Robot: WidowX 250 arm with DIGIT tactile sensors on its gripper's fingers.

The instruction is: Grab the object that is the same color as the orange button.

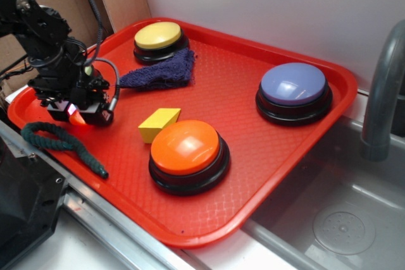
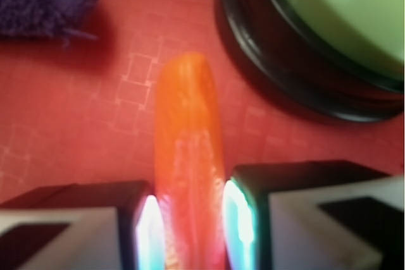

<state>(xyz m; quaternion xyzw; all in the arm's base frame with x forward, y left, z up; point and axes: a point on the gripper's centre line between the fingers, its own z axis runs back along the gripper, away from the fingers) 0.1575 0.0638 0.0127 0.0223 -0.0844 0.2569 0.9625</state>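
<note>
The small orange wedge (image 2: pixel 188 156) sits between my gripper's (image 2: pixel 188 232) two fingers, and both pads press on its sides. In the exterior view the gripper (image 1: pixel 76 116) is low over the left end of the red tray (image 1: pixel 253 175), with a bit of the wedge (image 1: pixel 78 119) showing at its tips. The big orange button (image 1: pixel 185 147) stands at the tray's front middle, well to the right of the gripper. I cannot tell whether the wedge touches the tray.
A yellow block (image 1: pixel 158 123) lies beside the orange button. A yellow button (image 1: pixel 158 35), a purple cloth (image 1: pixel 161 71) and a purple button (image 1: pixel 293 85) sit further back. A green button (image 2: pixel 342 17) is close ahead of the gripper. A green rope (image 1: pixel 60 140) lies at the tray's left edge. A sink (image 1: pixel 342 219) and faucet (image 1: pixel 380 93) are at right.
</note>
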